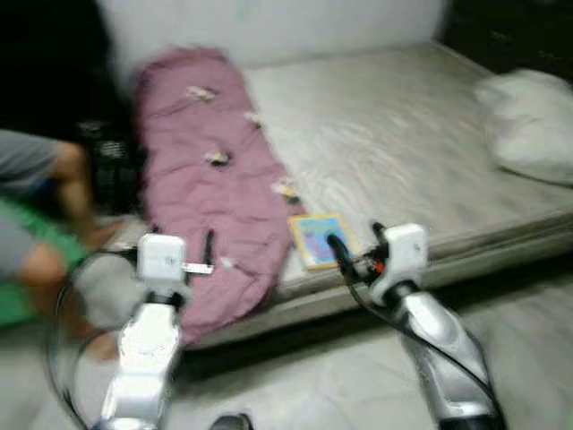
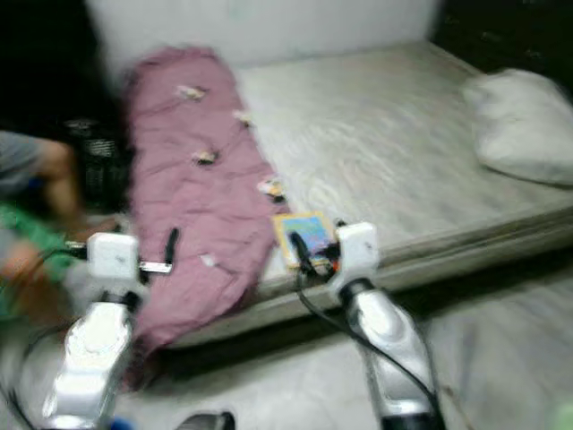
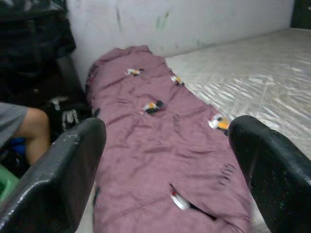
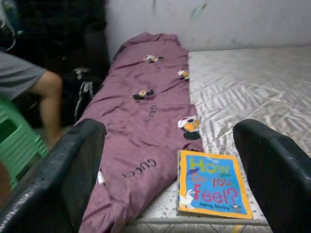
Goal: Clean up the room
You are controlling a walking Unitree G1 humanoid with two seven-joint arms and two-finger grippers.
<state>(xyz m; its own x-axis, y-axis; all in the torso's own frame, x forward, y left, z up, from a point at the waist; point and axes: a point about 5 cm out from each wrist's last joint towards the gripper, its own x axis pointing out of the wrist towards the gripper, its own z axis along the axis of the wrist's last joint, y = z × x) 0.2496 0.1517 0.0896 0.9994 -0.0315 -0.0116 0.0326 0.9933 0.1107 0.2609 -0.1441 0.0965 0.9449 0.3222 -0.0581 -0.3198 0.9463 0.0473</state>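
Two arms up in front of me, both w/ jaws wide apart, gripping nothing. Far left a person's leg (image 1: pixel 72 184) by a green stool (image 4: pixel 14 141), well clear. Left gripper (image 3: pixel 165 170) faces the purple blanket (image 1: pixel 210 179) draped off the bed (image 1: pixel 403 143) edge, prob. needs folding. Right gripper (image 4: pixel 170 165) lines up on the book (image 4: pixel 212 184) at the mattress edge, near blanket: likely first pick. Pillow (image 1: pixel 528 121) far right.
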